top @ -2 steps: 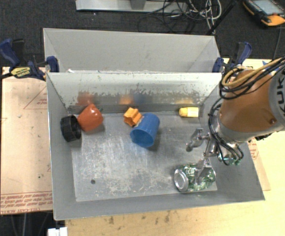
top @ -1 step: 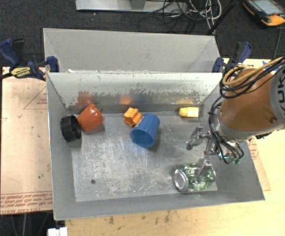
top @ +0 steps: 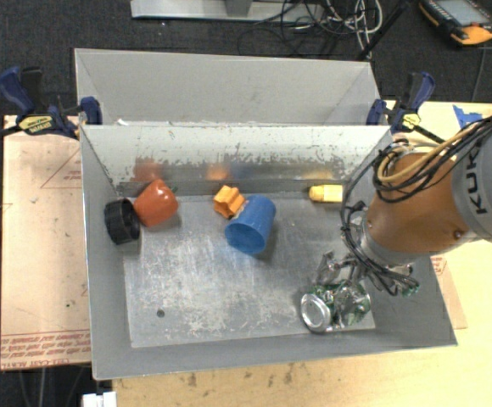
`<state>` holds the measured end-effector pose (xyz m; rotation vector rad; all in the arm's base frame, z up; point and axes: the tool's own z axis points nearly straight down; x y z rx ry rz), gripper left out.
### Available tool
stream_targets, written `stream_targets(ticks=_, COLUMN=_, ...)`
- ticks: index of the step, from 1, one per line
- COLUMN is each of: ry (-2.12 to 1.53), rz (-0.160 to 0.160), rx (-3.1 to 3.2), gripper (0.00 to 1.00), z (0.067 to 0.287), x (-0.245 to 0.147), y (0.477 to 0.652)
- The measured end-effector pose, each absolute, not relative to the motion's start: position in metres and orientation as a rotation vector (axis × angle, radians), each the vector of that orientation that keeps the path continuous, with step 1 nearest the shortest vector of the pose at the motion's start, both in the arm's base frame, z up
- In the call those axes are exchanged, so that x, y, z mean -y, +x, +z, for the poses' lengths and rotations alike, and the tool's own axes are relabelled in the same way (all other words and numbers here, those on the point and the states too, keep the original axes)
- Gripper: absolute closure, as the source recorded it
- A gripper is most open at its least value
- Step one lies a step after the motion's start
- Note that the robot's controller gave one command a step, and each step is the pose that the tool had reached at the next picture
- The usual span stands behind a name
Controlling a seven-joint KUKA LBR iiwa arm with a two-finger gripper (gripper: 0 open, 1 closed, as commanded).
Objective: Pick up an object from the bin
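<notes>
My gripper [top: 341,271] reaches down into the bin's front right corner, right over a crushed silver and green can [top: 332,306] that lies on its side on the floor. Its fingers stand at the can's upper end, and the orange cover above hides only their upper part. A blue plastic cup [top: 251,225] lies tipped over to the upper left of the gripper, apart from it. A small yellow block [top: 326,194] rests at the back wall, above the gripper.
Beside the blue cup lies a small orange piece [top: 227,201]. At the back left an orange cup [top: 156,204] leans against a black round cap [top: 122,221]. The arm with its orange cover and cables comes in over the right rim.
</notes>
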<state>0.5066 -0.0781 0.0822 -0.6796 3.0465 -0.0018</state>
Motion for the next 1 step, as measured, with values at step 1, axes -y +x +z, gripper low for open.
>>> stream_targets(ticks=1, ry=-0.681, rz=-0.002, rx=-3.046, gripper=1.00, z=0.0822, x=0.0780, y=0.5066)
